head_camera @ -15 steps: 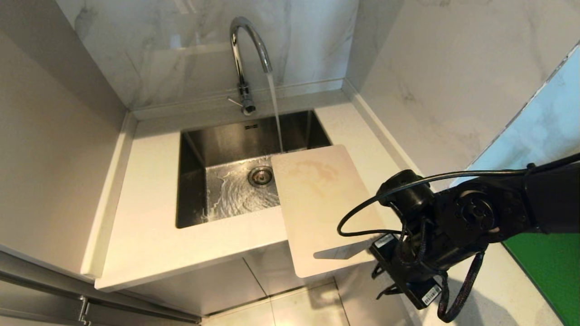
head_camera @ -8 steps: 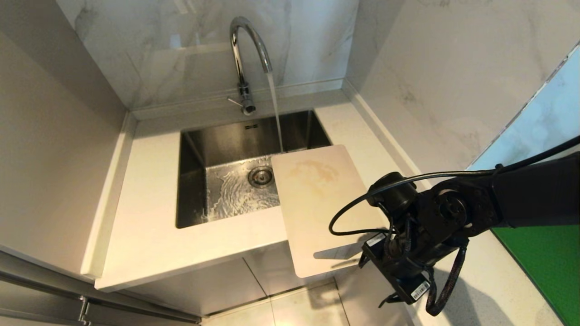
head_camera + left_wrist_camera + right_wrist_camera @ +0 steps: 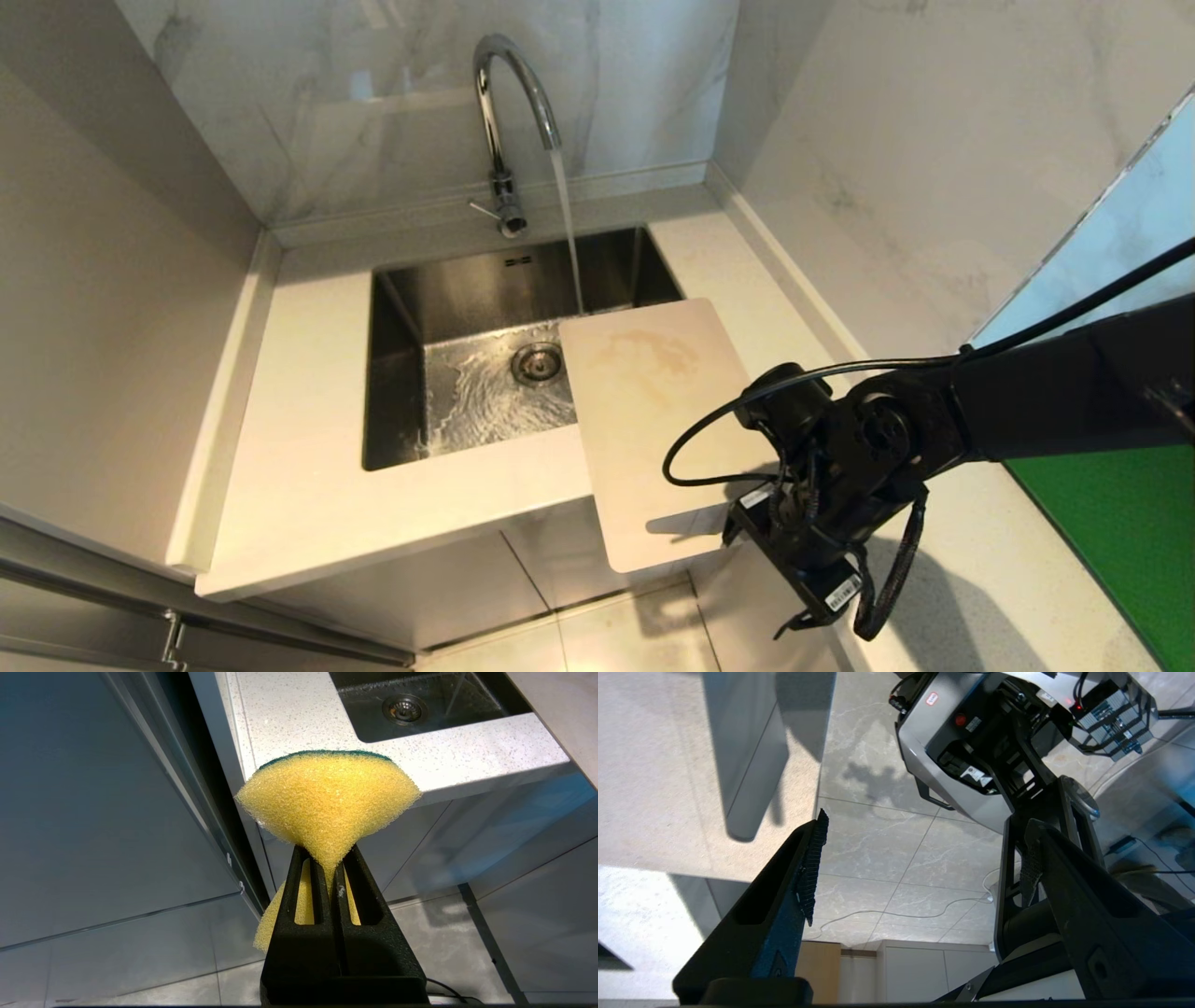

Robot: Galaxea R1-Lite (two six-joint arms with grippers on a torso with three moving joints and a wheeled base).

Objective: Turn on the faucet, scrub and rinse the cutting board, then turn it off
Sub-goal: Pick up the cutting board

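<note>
Cutting board point(image 3: 653, 420) is lying flat on the white worktop point(image 3: 308, 448), at the right side of the sink point(image 3: 401, 299). Its far corner is sticking out over the sink, and its near end is hanging past the front edge of the worktop. The slot near that end is partly hidden behind the black arm. Pale brown marks are showing on the far half of the board.

The worktop is filling the middle of the head view, with marble walls behind and to the right. The steel sink is sitting in it, and water is swirling round the drain point(image 3: 537, 362). A green board point(image 3: 1120, 532) is lying at the right edge, cut off by the frame and partly covered by the arm.

The faucet point(image 3: 504, 121) is standing behind the sink, and water is pouring from its spout into the basin, just past the far corner of the cutting board.

The right gripper point(image 3: 920, 858) is hanging just beside the near end of the cutting board, with its fingers wide apart and nothing between them. From the head view, its fingertips are showing at the ends of the gripper.

The left gripper point(image 3: 332, 863) is out of the head view, down in front of the cabinets. Its fingers are squeezing a yellow sponge point(image 3: 327, 798) with a green back.
</note>
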